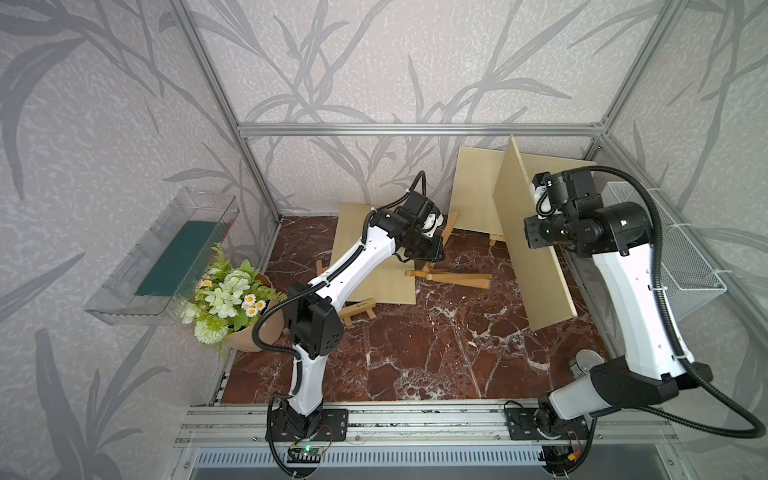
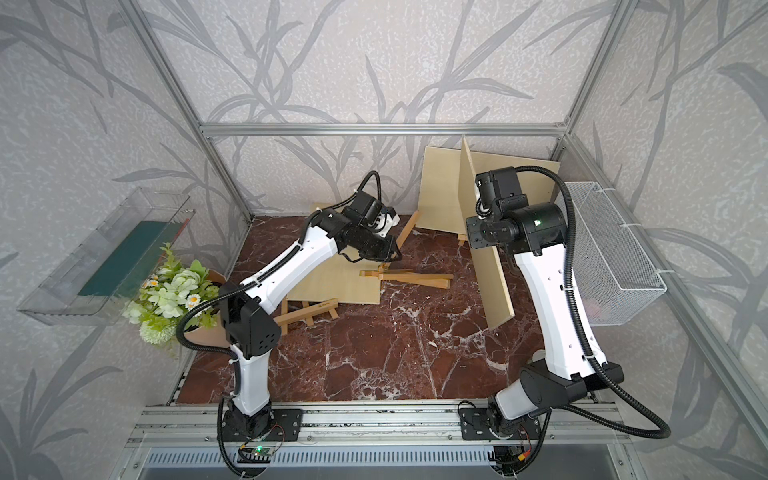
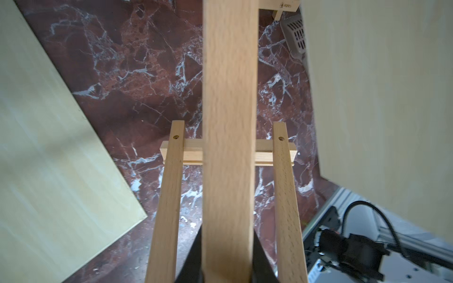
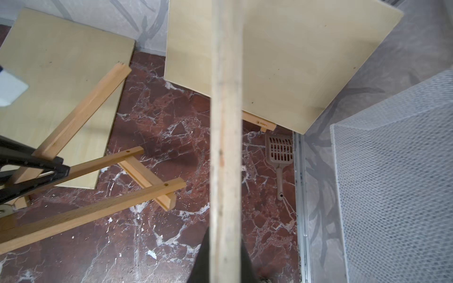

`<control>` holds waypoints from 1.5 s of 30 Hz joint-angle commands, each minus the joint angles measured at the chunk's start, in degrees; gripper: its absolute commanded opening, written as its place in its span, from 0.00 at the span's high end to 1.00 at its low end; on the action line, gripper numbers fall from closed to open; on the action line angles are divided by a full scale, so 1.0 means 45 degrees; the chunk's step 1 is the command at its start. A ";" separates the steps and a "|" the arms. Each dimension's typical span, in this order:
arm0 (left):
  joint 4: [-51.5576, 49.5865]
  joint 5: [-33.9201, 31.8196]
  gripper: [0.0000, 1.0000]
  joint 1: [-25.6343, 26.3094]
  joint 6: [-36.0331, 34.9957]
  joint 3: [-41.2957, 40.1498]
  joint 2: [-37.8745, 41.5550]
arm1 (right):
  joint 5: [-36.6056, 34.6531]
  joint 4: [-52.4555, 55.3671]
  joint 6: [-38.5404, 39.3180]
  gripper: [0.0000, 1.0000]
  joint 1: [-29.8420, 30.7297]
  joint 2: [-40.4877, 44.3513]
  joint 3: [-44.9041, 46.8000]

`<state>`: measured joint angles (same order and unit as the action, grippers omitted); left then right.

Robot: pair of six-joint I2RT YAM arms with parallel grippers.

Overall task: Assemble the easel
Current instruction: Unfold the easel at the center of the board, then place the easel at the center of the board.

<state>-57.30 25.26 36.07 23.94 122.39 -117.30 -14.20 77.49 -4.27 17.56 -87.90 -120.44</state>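
A small wooden easel (image 1: 451,279) is held over the red marble table (image 1: 415,353), its two front legs and crossbar (image 3: 193,153) in the air. My left gripper (image 3: 227,245) is shut on its wide rear leg (image 3: 229,122), which rises at a slant toward the back wall in both top views (image 2: 407,228). In a top view that gripper (image 1: 432,259) hovers over the easel's hinged end. My right gripper (image 4: 225,242) is shut on the edge of a pale plywood board (image 1: 532,249), which hangs upright above the table at the right.
A second board (image 1: 374,257) rests on another small easel (image 1: 359,311) at centre left. A third board (image 1: 473,191) leans on an easel at the back. Flowers (image 1: 232,299), a clear bin (image 1: 166,257), a wire basket (image 1: 665,249), a scoop (image 4: 279,152) and a can (image 1: 586,361) line the edges.
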 commanded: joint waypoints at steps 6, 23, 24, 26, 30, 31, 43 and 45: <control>-0.2339 0.1556 1.00 -0.0826 0.5896 0.1351 -0.0812 | 0.0426 -0.1881 -0.0415 1.00 0.0024 -0.0057 0.0006; 0.4613 0.2547 1.00 -0.1637 1.8710 -0.4559 0.0823 | 0.0142 -0.2348 -0.0138 1.00 0.0130 0.0842 0.1091; 0.4578 0.2418 1.00 -0.1630 1.8941 -0.4633 0.0767 | 0.0108 -0.2300 -0.0088 1.00 0.0140 0.0897 0.1120; 0.5023 0.2335 1.00 -0.1633 1.9642 -0.5049 0.0743 | 0.0098 -0.2242 0.0019 1.00 0.0150 0.0938 0.1140; 0.6607 0.1857 1.00 -0.1735 2.1270 -0.6353 0.1014 | -0.0168 -0.2143 0.0299 1.00 0.0179 0.0938 0.1120; 0.6834 0.1716 1.00 -0.1793 2.1479 -0.6650 0.1121 | -0.0236 -0.2126 0.0357 1.00 0.0179 0.0922 0.1104; 0.5949 0.0599 1.00 -0.3095 2.1615 -0.8508 0.2041 | 0.0711 -0.1797 0.0675 1.00 0.0319 0.0644 0.0771; 0.5658 0.0387 1.00 -0.3095 2.1484 -0.8448 0.2099 | 0.1042 -0.1977 0.0754 1.00 0.0579 0.0851 0.0732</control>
<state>-23.31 33.32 22.90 116.22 86.35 -107.87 -10.90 75.75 -2.11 18.76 -87.07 -113.62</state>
